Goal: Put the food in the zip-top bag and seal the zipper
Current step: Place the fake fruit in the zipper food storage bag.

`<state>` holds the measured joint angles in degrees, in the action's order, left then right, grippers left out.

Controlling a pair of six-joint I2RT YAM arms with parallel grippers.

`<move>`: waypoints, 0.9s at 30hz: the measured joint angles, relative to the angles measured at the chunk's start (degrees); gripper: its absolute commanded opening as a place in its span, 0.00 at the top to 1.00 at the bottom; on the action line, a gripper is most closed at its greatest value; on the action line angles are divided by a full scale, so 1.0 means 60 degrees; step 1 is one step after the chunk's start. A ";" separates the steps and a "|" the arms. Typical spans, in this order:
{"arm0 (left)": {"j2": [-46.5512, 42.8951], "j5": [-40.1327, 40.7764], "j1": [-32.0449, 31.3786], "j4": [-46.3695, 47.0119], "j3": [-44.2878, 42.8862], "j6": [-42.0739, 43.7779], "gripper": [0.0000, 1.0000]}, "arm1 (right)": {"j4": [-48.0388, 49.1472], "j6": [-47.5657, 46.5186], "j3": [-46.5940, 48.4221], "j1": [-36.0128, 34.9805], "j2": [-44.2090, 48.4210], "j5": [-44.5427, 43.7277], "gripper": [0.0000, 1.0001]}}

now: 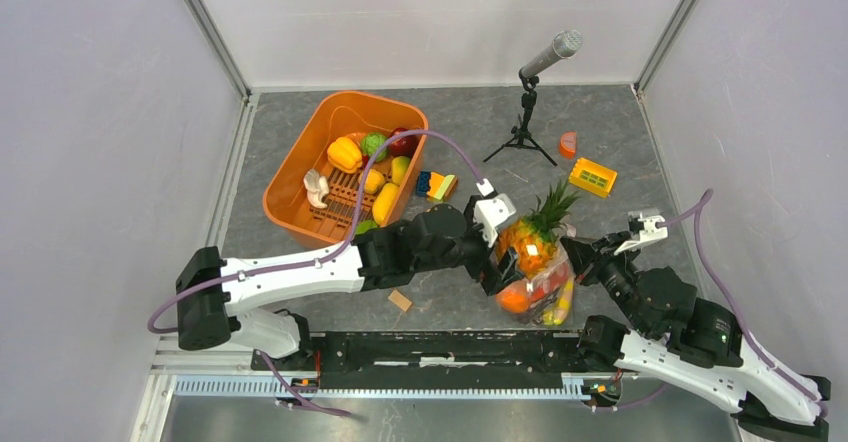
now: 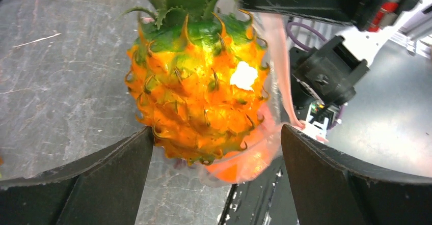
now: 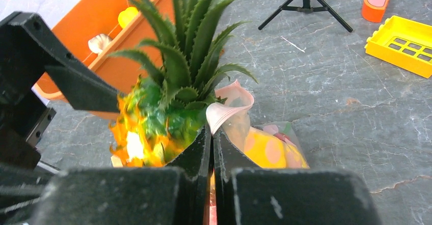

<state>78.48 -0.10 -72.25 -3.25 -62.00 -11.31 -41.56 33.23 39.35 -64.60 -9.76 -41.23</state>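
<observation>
left end effector: jaws spread wide, one finger on each side of the pineapple, not gripping it as far as I can see

right end effector: fingers pinched flat together on the edge of the zip-top bag, so it's holding the bag by its mouth

zipper: the pink strip curls up out of the right fingertips, right beside the pineapple leaves; can't spot the slider

pineapple: bottom end poked into the bag's mouth, with clear plastic around its lower side and the green crown sticking out toward the back of the bench

bag contents: orange and yellow food pieces already inside, at the near end

orange tub: back left, well apart from the bag, more toy food in it

other stuff: a mic on a tripod, a yellow block and a small wooden block lying around
</observation>
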 measured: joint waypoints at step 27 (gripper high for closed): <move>-0.1421 -0.1432 0.1432 0.0725 0.0397 -0.0168 0.00 | -0.0492 0.0062 -0.0138 0.0000 0.0612 -0.0036 0.98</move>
<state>69.95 -8.69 -63.66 1.10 -59.61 -12.32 -44.51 33.61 38.52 -64.60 -6.09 -41.45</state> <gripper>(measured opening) 0.994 0.023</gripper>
